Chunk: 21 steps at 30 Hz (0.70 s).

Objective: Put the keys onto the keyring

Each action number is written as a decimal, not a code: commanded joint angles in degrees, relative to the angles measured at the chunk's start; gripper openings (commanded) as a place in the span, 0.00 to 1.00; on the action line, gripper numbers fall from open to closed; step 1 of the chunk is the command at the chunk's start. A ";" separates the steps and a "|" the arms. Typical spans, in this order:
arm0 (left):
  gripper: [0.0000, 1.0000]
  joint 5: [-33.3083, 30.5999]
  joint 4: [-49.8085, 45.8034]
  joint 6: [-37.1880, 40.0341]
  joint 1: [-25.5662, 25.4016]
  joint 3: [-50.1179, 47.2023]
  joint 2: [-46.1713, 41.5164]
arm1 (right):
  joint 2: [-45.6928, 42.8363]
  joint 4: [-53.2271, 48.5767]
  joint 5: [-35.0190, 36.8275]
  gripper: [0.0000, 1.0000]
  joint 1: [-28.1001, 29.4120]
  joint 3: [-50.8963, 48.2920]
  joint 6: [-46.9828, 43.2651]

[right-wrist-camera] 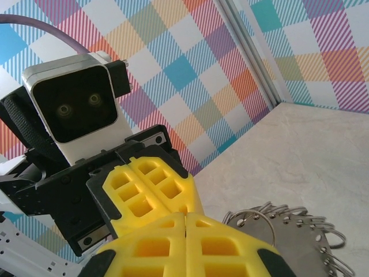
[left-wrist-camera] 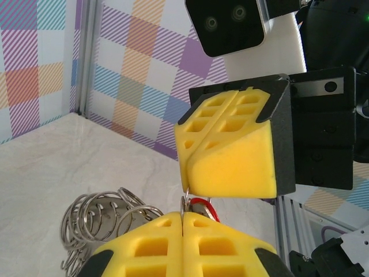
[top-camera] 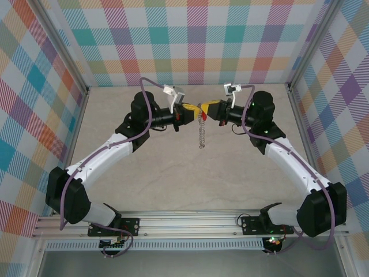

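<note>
Yellow jaws, silver keyring [left-wrist-camera: 98, 222], red-headed key [left-wrist-camera: 212, 212], plaid walls [top-camera: 196, 34], beige table [top-camera: 190, 179]

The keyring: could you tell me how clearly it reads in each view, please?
Top external view: the keyring is evenly lit but tiny, its loops barely resolved; left wrist view: the keyring is fairly sharp, with bright glints; right wrist view: the keyring is slightly soft, low in frame.

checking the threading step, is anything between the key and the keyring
Nothing visible: the key sits right beside the keyring wire, in the gap between the shut left tool and right tool tips.
</note>
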 commanded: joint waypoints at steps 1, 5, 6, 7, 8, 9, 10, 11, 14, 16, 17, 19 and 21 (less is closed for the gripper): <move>0.00 0.97 2.02 0.22 -0.71 2.06 -0.68 | 0.55 1.63 0.75 0.00 0.48 2.13 -1.50; 0.00 1.69 2.15 0.13 -0.71 2.01 -1.02 | 0.73 0.35 2.54 0.00 0.40 1.96 -2.64; 0.00 1.71 2.22 0.14 -0.73 1.98 -1.16 | 0.73 0.16 2.88 0.00 0.41 1.79 -2.93; 0.00 1.69 2.39 -0.03 -0.75 1.88 -1.33 | 0.70 -0.40 3.34 0.00 0.40 1.72 -3.23; 0.00 1.63 2.66 -0.21 -0.79 1.69 -1.55 | 0.68 -0.83 3.75 0.00 0.39 1.66 -3.64; 0.00 1.63 2.88 -0.30 -0.65 1.63 -1.73 | 0.64 -1.20 4.29 0.00 0.39 1.40 -3.94; 0.00 1.55 3.16 -0.46 -0.78 1.45 -1.88 | 0.62 -1.47 4.77 0.00 0.39 1.11 -4.30; 0.00 1.54 3.37 -0.57 -0.80 1.36 -2.03 | 0.51 -1.68 5.06 0.00 0.34 0.87 -4.48; 0.00 1.41 3.73 -0.75 -0.70 1.10 -2.62 | 0.09 -2.41 5.96 0.00 0.18 0.04 -5.32; 0.00 1.28 3.78 -0.76 -0.76 1.01 -2.89 | -0.15 -2.83 6.32 0.00 -0.11 -0.77 -5.64; 0.00 1.21 3.82 -0.77 -0.80 0.92 -2.99 | -0.35 -2.90 6.53 0.00 -0.35 -1.21 -5.64; 0.00 1.02 3.91 -0.76 -0.74 0.76 -3.23 | -0.76 -3.04 6.73 0.00 -0.90 -2.02 -5.55; 0.00 0.77 4.08 -0.75 -0.80 0.58 -3.51 | -1.05 -2.98 6.72 0.00 -1.34 -2.80 -5.41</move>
